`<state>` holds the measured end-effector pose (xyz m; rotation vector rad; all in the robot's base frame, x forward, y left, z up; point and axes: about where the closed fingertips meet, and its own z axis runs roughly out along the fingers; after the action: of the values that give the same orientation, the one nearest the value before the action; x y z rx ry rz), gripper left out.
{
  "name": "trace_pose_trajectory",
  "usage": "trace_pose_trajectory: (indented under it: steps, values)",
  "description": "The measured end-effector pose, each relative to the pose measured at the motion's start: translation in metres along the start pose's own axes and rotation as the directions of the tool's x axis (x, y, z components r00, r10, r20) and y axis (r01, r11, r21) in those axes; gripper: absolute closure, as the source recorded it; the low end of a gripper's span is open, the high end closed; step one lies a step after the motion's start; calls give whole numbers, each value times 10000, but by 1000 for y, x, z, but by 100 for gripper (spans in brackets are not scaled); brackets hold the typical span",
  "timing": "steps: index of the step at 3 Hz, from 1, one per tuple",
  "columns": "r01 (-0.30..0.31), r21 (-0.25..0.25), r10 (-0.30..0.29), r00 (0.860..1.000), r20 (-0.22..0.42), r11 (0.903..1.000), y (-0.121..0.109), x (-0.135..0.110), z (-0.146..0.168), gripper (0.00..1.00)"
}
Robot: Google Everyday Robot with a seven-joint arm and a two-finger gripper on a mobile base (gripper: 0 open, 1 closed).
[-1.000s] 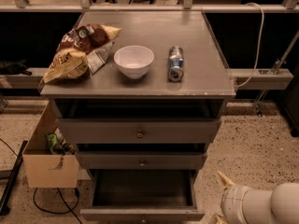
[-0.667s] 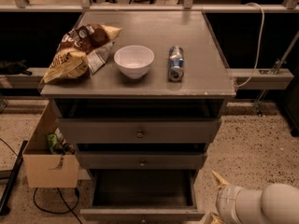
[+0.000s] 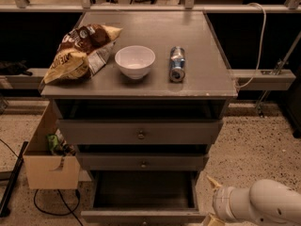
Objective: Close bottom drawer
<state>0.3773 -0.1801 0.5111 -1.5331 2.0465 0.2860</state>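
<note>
The grey cabinet's bottom drawer point(image 3: 143, 215) is pulled open, showing its dark inside and its low flat grey front at the bottom edge of the camera view. Above it sit the middle drawer point(image 3: 143, 163) with a small knob and the top drawer point(image 3: 140, 133) with a larger round knob. My gripper point(image 3: 211, 199) is low at the right, next to the open drawer's right front corner, on the end of the white arm point(image 3: 261, 205). One pale fingertip point(image 3: 212, 181) points up; the other shows partly at the bottom edge of the frame.
On the cabinet top point(image 3: 202, 51) lie a chip bag point(image 3: 80, 51), a white bowl point(image 3: 135, 60) and a can point(image 3: 177, 63) on its side. A cardboard box point(image 3: 47, 161) stands on the floor at the left, with a black cable point(image 3: 44, 204) nearby.
The white arm and gripper have shifted left and a little down, closer to the open bottom drawer's right front corner. The drawer has not moved.
</note>
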Motion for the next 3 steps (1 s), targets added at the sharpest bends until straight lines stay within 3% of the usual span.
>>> trace_pose_trajectory:
  steps: [1,2,3]
  values:
    - [-373,-796,383,9992,105,9961,-2,21,30,16]
    - [-528,-1286,574,9978,325,9903,-3,27,51,47]
    - [-528,-1287,574,9978,325,9903,-3,27,51,71]
